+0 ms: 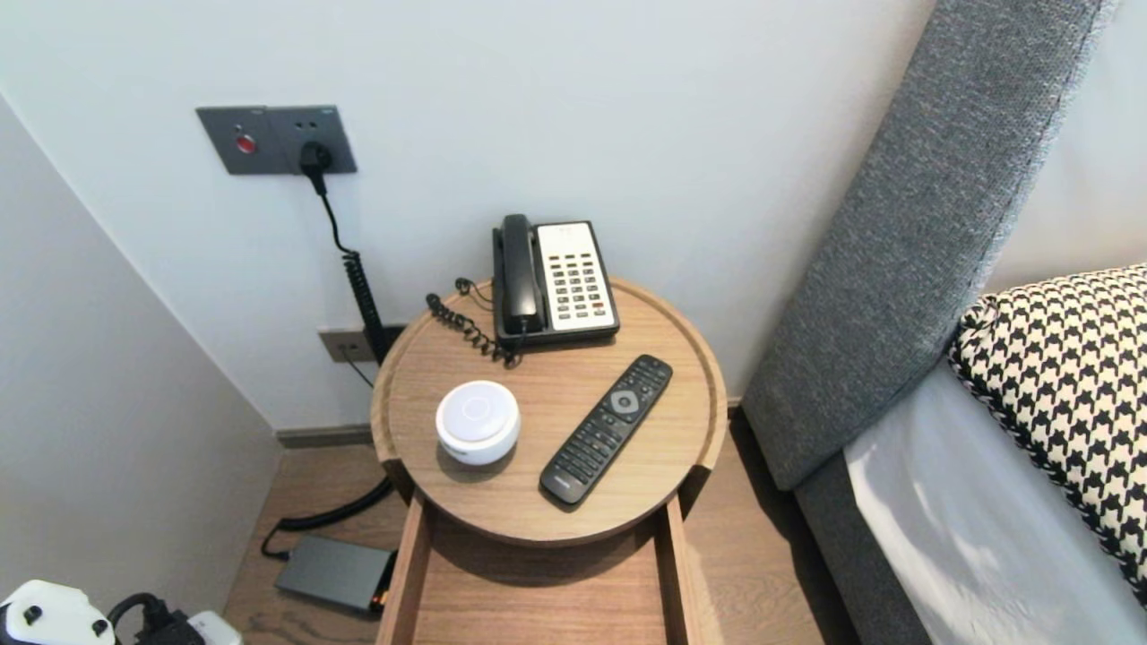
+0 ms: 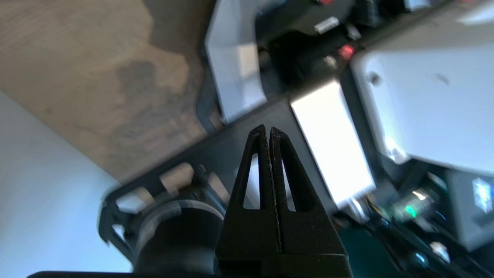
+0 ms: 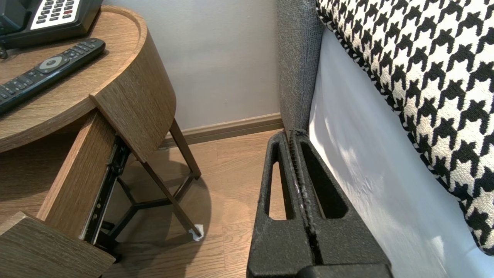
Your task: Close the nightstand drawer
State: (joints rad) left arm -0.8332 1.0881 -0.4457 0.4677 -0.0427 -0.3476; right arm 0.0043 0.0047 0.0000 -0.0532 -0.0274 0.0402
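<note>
A round wooden bedside table (image 1: 690, 358) carries a black and white desk phone (image 1: 554, 282), a black remote control (image 1: 607, 428) and a small white round speaker (image 1: 478, 421). Its drawer (image 1: 538, 591) stands pulled out below the top. My left gripper (image 2: 268, 130) is shut and empty, low beside the robot's own base, pointing at its dark frame. My right gripper (image 3: 293, 135) is shut and empty too, hanging low between the table and the bed (image 3: 366, 166), with the remote control (image 3: 46, 73) and the drawer side (image 3: 73, 173) off to one side.
A grey upholstered headboard (image 1: 923, 224) and a houndstooth pillow (image 1: 1066, 376) stand at the right. A wall socket plate (image 1: 273, 139) feeds a coiled cable (image 1: 363, 296) down to a grey box (image 1: 332, 573) on the wooden floor. A side wall closes the left.
</note>
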